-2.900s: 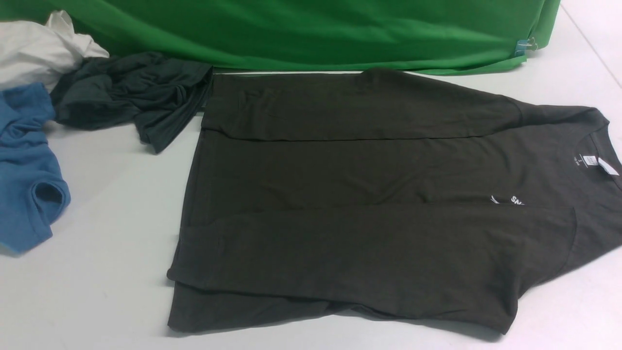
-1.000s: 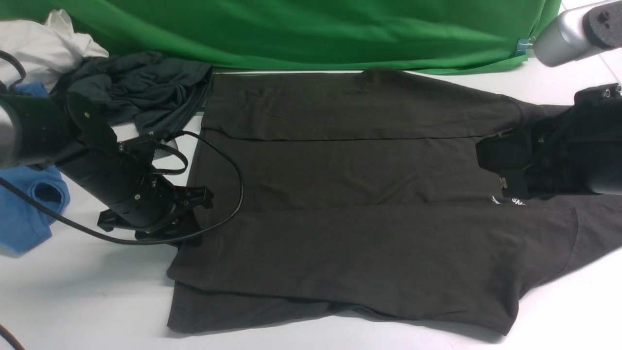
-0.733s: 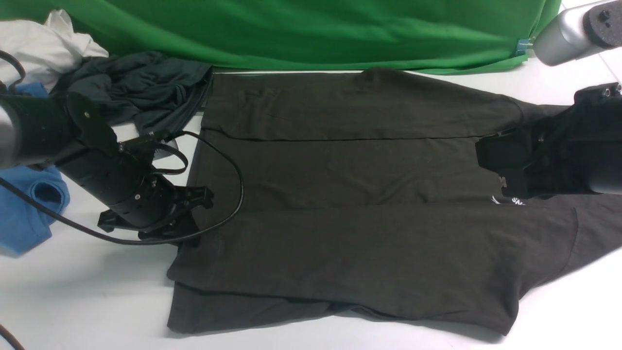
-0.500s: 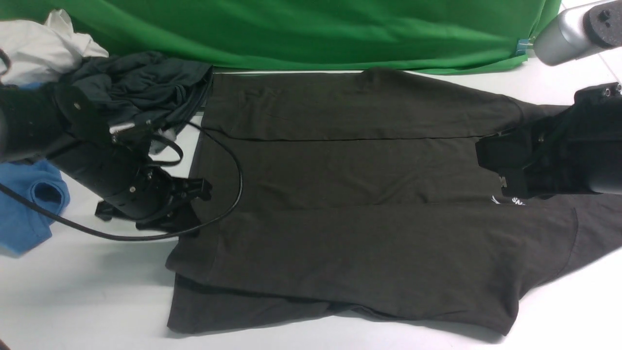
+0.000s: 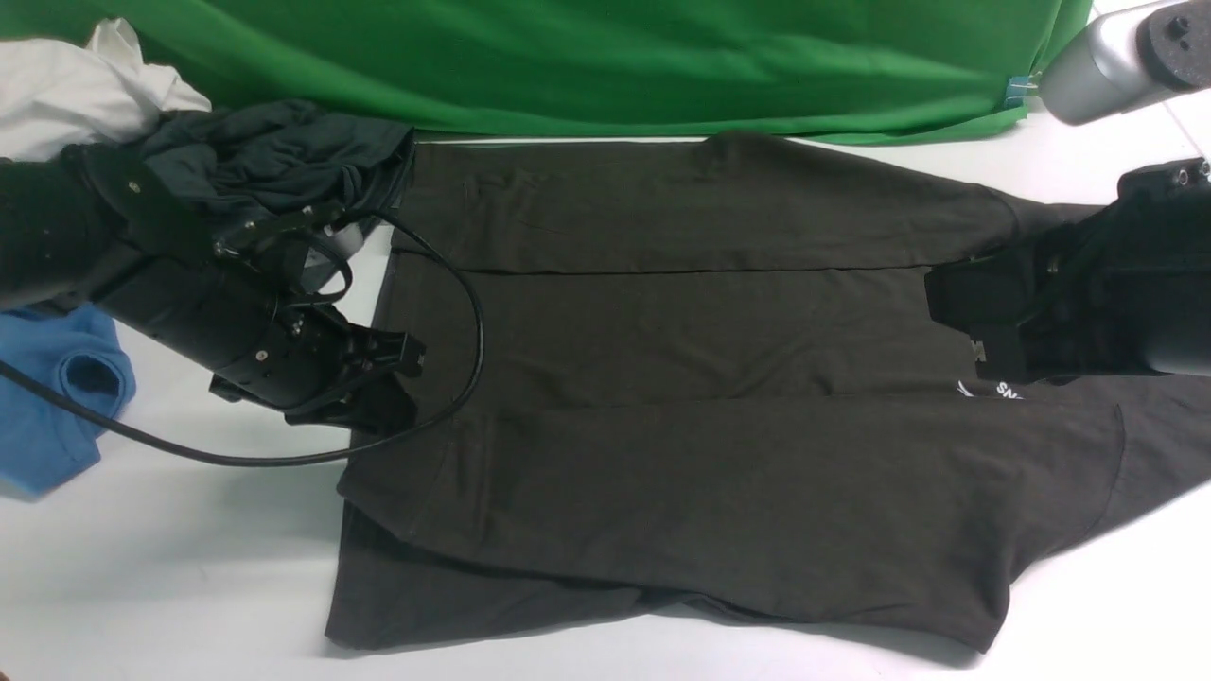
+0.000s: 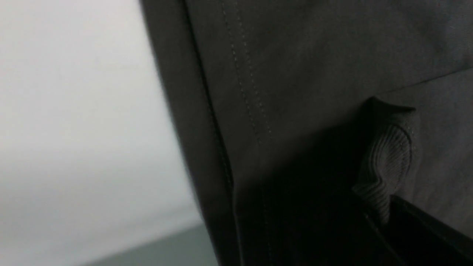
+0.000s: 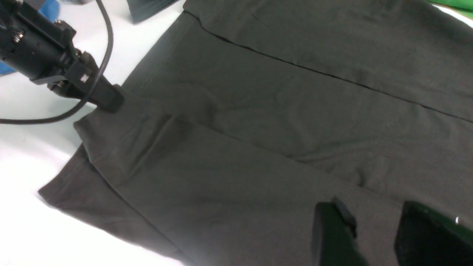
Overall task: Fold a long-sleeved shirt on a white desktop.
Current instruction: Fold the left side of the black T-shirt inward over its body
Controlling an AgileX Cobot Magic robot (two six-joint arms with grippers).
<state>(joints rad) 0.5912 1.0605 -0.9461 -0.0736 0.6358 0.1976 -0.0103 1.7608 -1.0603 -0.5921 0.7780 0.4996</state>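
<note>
The long-sleeved shirt (image 5: 681, 331), very dark, lies flat on the white desktop (image 5: 189, 567) with both sleeves folded across the body. Its collar end is at the right. My left gripper (image 5: 383, 397) is at the shirt's left edge, shut on the ribbed cuff (image 6: 388, 162) of the near sleeve, and that cuff end is raised a little. The right wrist view also shows this left gripper (image 7: 111, 101) on the fabric's corner. My right gripper (image 5: 960, 326) hovers over the chest beside the small white logo (image 5: 993, 390). It is open (image 7: 373, 232), with only shirt fabric showing in the gap.
A slate-grey garment (image 5: 274, 180), a blue shirt (image 5: 47, 397) and a white cloth (image 5: 76, 95) are heaped at the far left. A green backdrop (image 5: 605, 57) runs along the back. The left arm's black cable (image 5: 468, 378) loops over the shirt's hem.
My left gripper has shut on the near sleeve's cuff and moved back and rightward, dragging the cuff end with it. The right arm has come down over the shirt.
</note>
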